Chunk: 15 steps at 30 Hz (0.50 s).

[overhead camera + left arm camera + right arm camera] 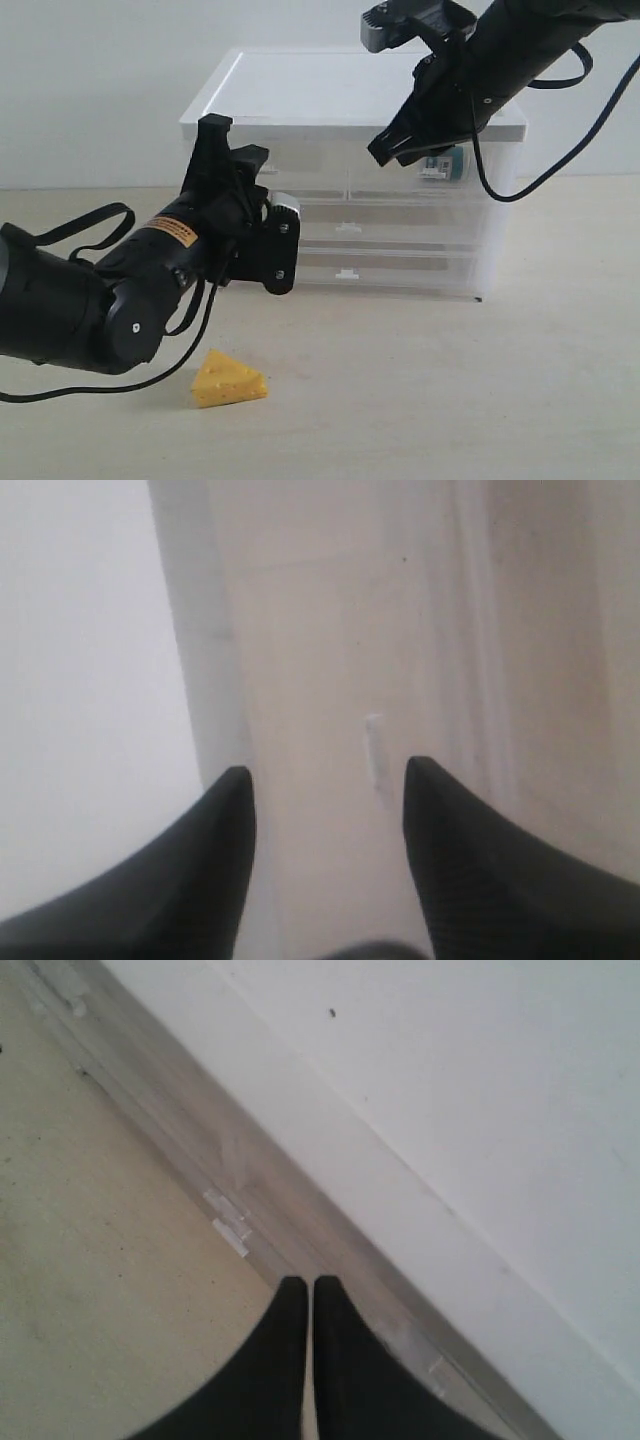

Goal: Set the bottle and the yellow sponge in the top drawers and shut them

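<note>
Yellow sponge (229,379) clear of cabinet (300,90), bottle (447,165) seemingly inside

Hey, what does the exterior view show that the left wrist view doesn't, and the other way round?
Only the exterior view: the yellow sponge lying on the table, the bottle seen through the right top drawer, and the right gripper in front of that drawer. Only the left wrist view: a close look at a small white tab handle beyond the left gripper's fingertips. Both: the left gripper and the drawer cabinet.
</note>
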Each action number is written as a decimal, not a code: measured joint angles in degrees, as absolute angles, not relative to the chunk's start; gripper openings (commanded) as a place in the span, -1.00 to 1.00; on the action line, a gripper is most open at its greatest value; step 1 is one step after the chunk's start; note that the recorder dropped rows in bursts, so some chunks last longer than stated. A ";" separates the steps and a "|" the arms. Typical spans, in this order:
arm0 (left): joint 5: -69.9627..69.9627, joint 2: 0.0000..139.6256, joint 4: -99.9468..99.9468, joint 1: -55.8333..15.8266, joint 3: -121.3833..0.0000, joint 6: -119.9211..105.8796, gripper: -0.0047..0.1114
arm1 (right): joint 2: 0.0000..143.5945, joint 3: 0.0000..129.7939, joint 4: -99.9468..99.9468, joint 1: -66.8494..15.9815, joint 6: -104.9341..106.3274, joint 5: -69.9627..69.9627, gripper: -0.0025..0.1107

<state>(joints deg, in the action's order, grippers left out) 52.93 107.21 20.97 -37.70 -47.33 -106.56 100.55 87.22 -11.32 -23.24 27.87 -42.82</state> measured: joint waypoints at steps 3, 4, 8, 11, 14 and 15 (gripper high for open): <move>52.93 110.07 21.22 -37.22 -50.12 -105.52 -0.17 | 100.55 87.22 -11.32 -23.24 27.87 -43.01 -0.96; 52.93 110.56 21.22 -37.04 -50.66 -105.43 -0.17 | 100.55 87.22 -11.32 -23.24 27.87 -43.16 -0.96; 52.93 112.30 21.37 -35.98 -52.03 -105.18 -0.17 | 100.55 87.22 -11.32 -23.24 27.87 -43.63 -0.96; 52.93 113.02 21.60 -35.98 -53.14 -104.81 -0.17 | 100.55 87.22 -11.32 -23.24 27.87 -43.73 -0.96; 52.15 113.26 21.49 -35.98 -54.23 -103.94 -0.20 | 100.55 87.22 -11.32 -23.24 27.87 -43.73 -0.96; 51.75 113.26 21.49 -35.98 -54.61 -103.80 -0.27 | 100.55 87.22 -11.32 -23.24 27.87 -43.73 -0.96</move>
<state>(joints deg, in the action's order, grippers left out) 51.75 113.26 21.49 -35.98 -54.61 -103.80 100.55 87.22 -11.32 -23.24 27.87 -43.73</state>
